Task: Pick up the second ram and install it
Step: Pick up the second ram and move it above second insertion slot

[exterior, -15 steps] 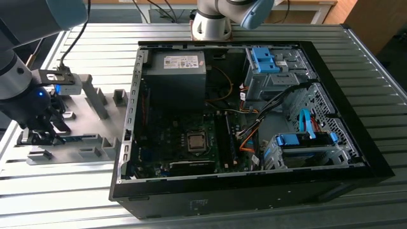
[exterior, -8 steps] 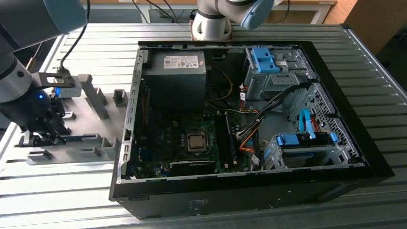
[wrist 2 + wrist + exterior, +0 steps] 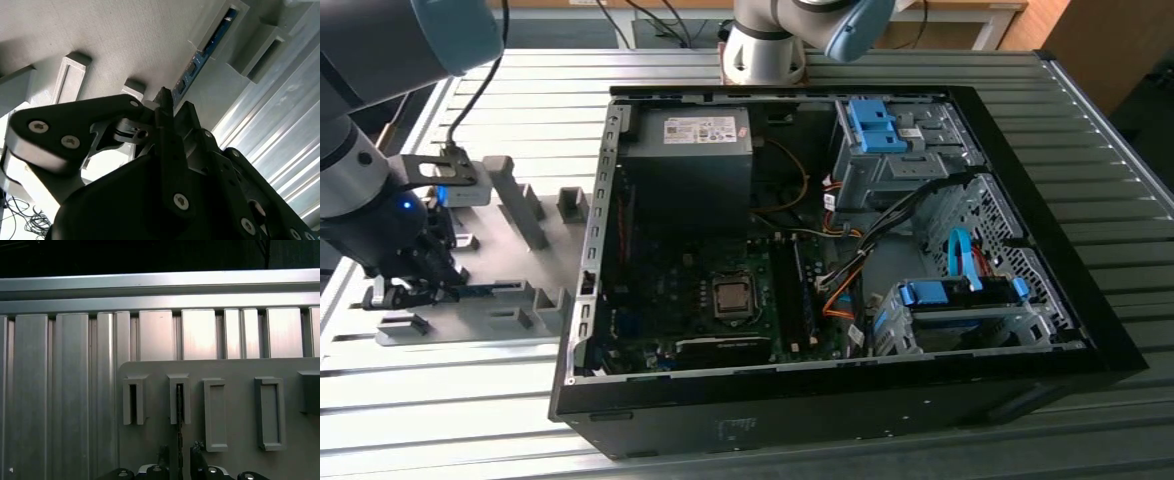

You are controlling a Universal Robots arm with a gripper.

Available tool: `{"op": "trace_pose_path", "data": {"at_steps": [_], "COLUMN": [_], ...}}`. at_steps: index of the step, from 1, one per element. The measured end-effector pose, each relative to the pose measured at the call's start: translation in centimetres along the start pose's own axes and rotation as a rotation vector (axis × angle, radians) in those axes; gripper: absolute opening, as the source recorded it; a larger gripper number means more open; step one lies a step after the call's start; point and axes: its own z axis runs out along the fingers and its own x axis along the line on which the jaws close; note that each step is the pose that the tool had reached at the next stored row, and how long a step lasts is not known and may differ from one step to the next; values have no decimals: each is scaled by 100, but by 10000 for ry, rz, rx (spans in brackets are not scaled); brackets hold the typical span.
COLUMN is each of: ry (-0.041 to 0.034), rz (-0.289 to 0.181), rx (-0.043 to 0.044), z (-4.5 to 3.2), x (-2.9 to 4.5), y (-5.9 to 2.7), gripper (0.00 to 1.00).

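Two tips: your gripper (image 3: 179, 456) is spread astride the second ram (image 3: 198, 66) in its fixture (image 3: 150, 370), so centre it and pinch both flat faces evenly.

Open black PC case (image 3: 854, 412) on ribbed aluminium table (image 3: 454, 430); grey fixture plate (image 3: 487, 258) just beside case.

The work surface was a ribbed aluminium table (image 3: 454, 400) of long parallel slats, its pale metal catching soft, even light. In the first wrist view its edge rail gave onto darkness. Past the table's far side in the exterior view stood light wooden furniture (image 3: 961, 20), with a brown wooden panel (image 3: 1101, 45) at the exterior view's right. In the second wrist view, loose dark cables (image 3: 20, 210) lay on a bright pale surface.
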Motion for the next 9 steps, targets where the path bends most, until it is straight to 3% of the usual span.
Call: {"op": "trace_pose_path", "data": {"at_steps": [1,2,9], "ry": [0,0,0], "rz": [0,0,0], "rx": [1,1,1], "z": [1,1,2], "x": [0,0,0], "y": [0,0,0], "gripper": [32,25,24]}}
